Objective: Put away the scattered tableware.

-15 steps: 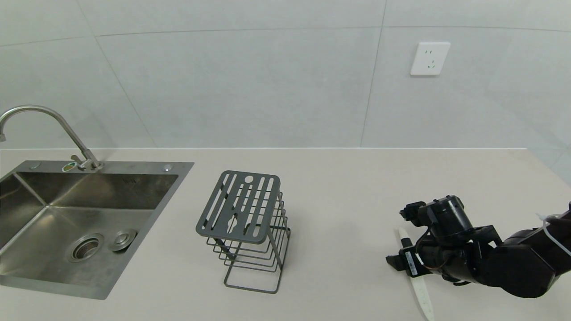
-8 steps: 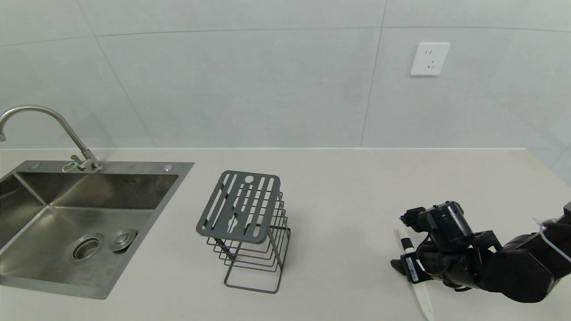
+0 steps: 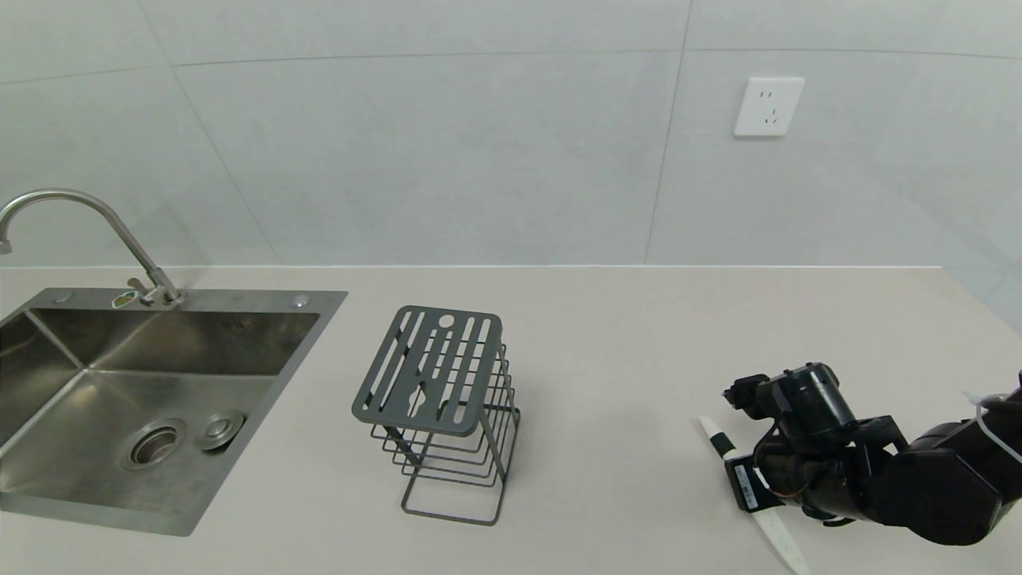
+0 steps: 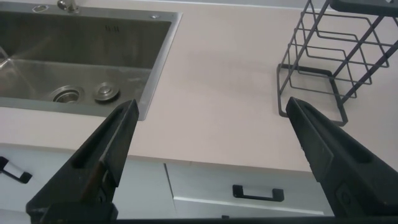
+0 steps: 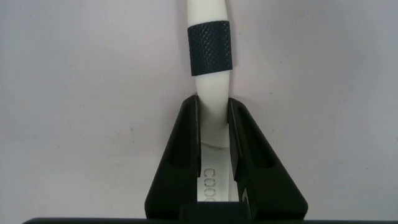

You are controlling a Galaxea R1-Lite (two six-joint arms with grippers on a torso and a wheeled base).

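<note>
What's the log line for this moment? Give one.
right gripper: shut on knife | left gripper: open | rack: upright beside sink

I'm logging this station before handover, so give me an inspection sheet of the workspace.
Surface: pale counter, with a steel sink set in at the robot's left.
Job's things: white knife with a black band, at the counter's right; dark wire rack upright mid-counter, nothing in its slots.
Clutter: nothing seen.
Grippers: right gripper shut on the knife; left gripper open above the counter's front edge.
Cables: nothing seen.
Surroundings: faucet, tiled wall, wall socket.
</note>
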